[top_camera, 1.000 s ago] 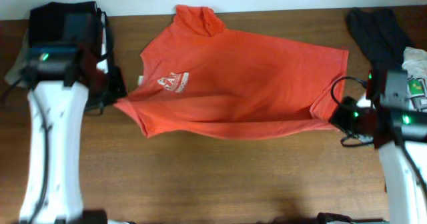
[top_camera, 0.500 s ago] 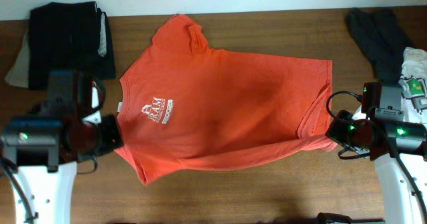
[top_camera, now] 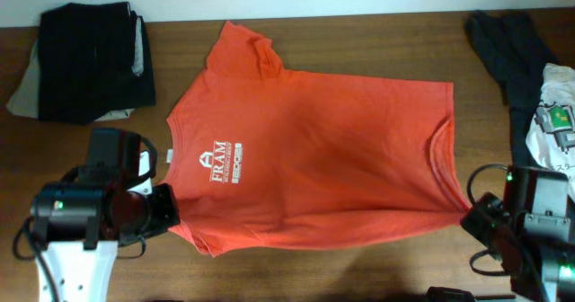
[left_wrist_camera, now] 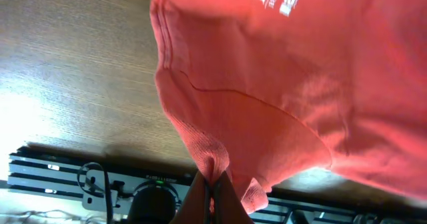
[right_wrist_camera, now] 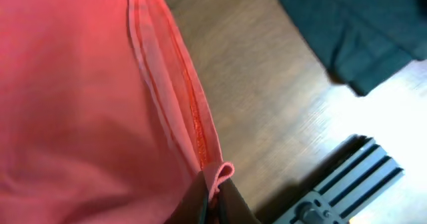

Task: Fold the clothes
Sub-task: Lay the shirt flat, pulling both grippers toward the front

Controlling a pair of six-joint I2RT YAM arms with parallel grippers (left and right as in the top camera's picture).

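The red-orange T-shirt (top_camera: 314, 149) lies spread across the wooden table, neck to the left, hem to the right, its white chest logo (top_camera: 220, 167) facing up. My left gripper (top_camera: 169, 219) is shut on the near sleeve at the shirt's lower left; the left wrist view shows the jaws pinching a fold of the shirt (left_wrist_camera: 267, 97) at the gripper (left_wrist_camera: 213, 184). My right gripper (top_camera: 469, 217) is shut on the near hem corner at the lower right; the right wrist view shows the shirt's hem (right_wrist_camera: 167, 97) clamped in the gripper (right_wrist_camera: 212, 196).
A stack of dark folded clothes (top_camera: 90, 59) lies at the back left. A dark garment (top_camera: 508, 50) and a white printed one (top_camera: 557, 113) lie at the back right. The dark garment also shows in the right wrist view (right_wrist_camera: 353, 31).
Both grippers have moved toward the table's near edge, holding the shirt's corners. The shirt has been drawn nearer and now lies flatter, its logo still sideways.
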